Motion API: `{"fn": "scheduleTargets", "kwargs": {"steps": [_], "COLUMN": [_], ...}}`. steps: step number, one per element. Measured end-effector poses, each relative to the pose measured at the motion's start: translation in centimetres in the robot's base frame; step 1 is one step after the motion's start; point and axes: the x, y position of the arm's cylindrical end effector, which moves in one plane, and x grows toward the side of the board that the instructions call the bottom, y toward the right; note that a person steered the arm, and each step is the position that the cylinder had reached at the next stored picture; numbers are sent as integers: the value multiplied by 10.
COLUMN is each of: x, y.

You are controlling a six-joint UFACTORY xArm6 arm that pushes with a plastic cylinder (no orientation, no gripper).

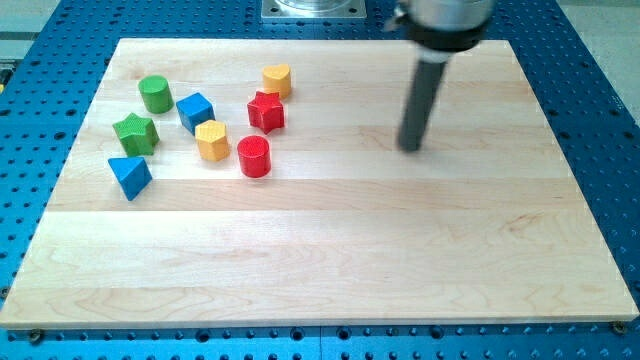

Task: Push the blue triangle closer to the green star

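The blue triangle lies near the board's left edge. The green star sits just above it, a small gap between them. My tip is moving fast at or just above the board at the view's right of centre, far to the right of both blocks and touching none.
A green cylinder, a blue cube, a yellow hexagon, a red cylinder, a red star and a yellow block cluster at the upper left. The wooden board lies on a blue perforated table.
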Motion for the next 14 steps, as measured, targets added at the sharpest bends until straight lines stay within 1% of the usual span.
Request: {"fn": "scheduleTargets", "kwargs": {"steps": [1, 2, 3, 4, 6, 9, 10, 11, 12, 13, 14], "x": [38, 122, 130, 115, 93, 45, 43, 96, 88, 65, 56], "y": [-6, -131, -263, -313, -311, -318, -332, -328, -275, -274, -274]}}
